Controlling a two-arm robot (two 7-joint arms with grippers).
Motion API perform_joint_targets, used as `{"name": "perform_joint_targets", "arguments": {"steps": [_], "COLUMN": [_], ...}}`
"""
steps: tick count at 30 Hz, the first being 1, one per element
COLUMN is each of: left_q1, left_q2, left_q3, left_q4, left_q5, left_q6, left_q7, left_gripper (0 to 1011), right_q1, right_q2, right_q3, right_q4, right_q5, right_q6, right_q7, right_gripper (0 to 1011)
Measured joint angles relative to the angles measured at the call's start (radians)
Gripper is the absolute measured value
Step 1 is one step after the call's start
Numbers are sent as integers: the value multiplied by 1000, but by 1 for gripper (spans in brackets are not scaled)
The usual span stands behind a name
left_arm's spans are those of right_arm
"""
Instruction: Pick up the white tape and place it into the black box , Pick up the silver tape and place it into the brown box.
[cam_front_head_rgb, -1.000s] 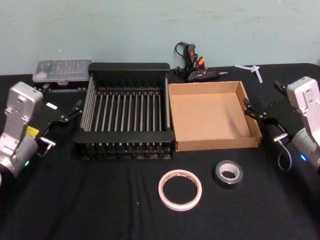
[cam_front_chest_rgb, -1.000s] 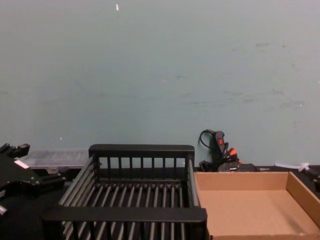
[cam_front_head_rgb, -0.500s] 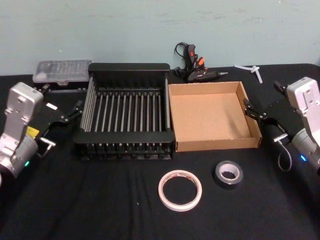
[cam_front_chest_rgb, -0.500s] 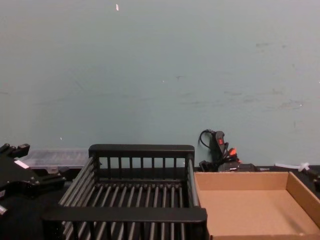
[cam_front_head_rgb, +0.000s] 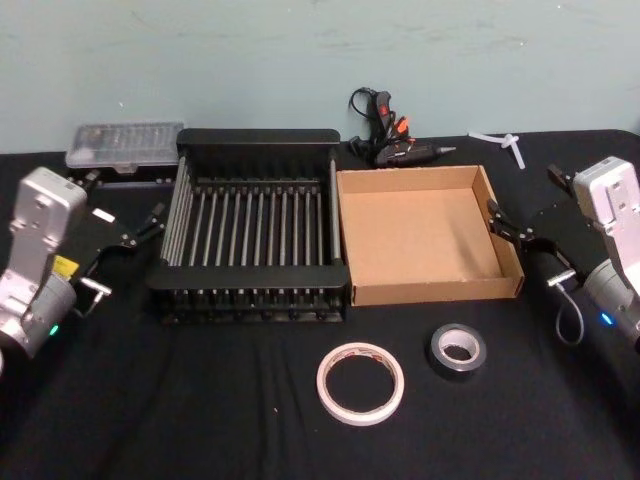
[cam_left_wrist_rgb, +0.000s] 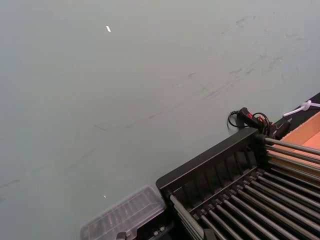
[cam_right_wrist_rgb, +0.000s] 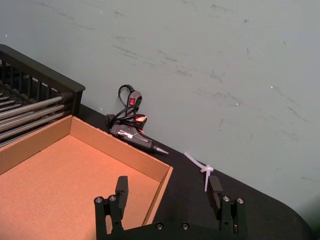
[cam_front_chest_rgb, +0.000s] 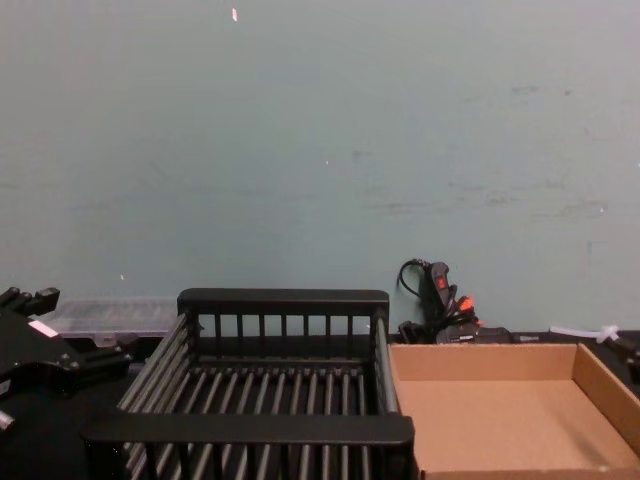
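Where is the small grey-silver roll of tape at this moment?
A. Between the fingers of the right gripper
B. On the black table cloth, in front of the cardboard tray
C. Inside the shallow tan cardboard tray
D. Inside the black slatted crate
B: the small grey-silver roll of tape lies flat on the black table cloth, just in front of the shallow tan cardboard tray, beside the cream-white tape ring.

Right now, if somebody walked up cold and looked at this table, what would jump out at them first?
Probably the black box and the brown box standing side by side mid-table, both with nothing in them. In front lie the white tape and, to its right, the smaller silver tape. The left gripper hangs off the crate's left side; the right gripper, open, sits off the tray's right wall.
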Motion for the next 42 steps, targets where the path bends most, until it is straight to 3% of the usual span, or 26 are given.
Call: {"name": "perform_joint_targets", "arguments": {"steps": [16, 32, 42], "left_q1": [0, 0, 0], "left_q2": [0, 0, 0], "left_q3": [0, 0, 0], "left_q4": [0, 0, 0], "left_q5": [0, 0, 0], "left_q6": [0, 0, 0], "left_q7": [0, 0, 0], "left_gripper": [1001, 1001, 1001], "right_q1": [0, -36, -81], "right_q2": [0, -16, -17], "right_q3": [0, 48, 92], "right_q4": [0, -29, -103], "right_q5": [0, 10, 44], "right_q6": [0, 18, 48], "right_q7": [0, 33, 64], "right_gripper": [1002, 1002, 1002]}}
